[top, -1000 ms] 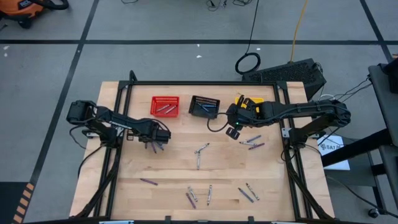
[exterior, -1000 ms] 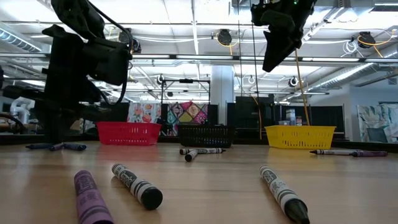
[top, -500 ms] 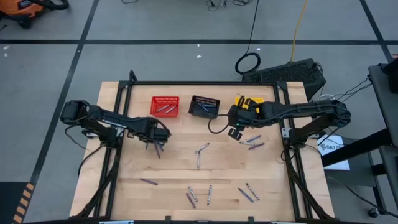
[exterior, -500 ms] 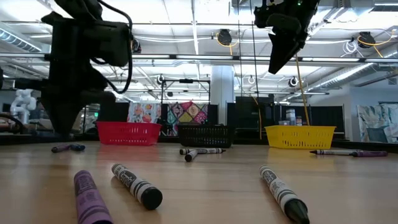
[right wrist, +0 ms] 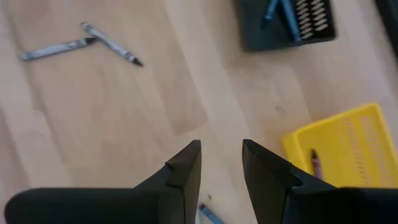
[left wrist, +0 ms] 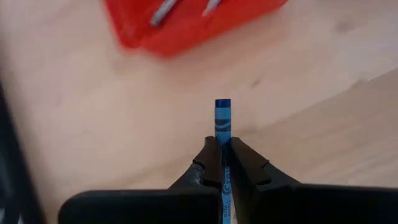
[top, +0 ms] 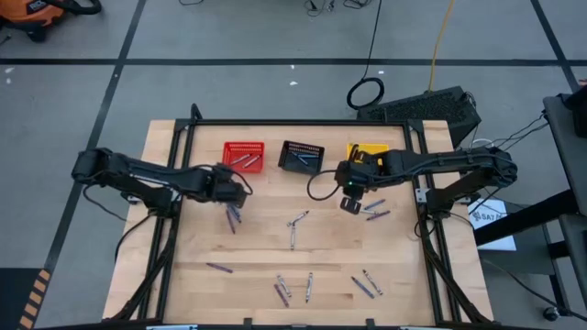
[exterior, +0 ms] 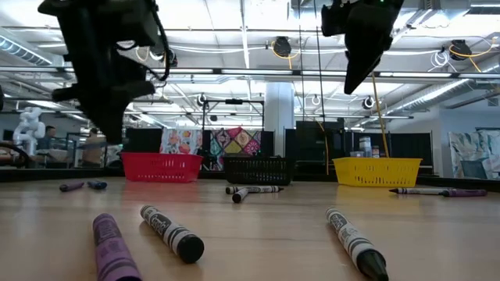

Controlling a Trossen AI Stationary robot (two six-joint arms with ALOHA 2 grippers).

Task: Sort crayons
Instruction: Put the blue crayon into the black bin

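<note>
The wooden table held a red basket, a black basket and a yellow basket. The left gripper pinched a blue crayon near the red basket. The right gripper hung with fingers apart. Other crayons lay scattered.

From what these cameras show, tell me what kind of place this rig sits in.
Probably a robotics lab or workshop in an open industrial hall. The low view shows exposed ceiling beams with pipework and other stations behind; the high view shows a taped grey concrete floor and loose cables beside the wooden table.
</note>
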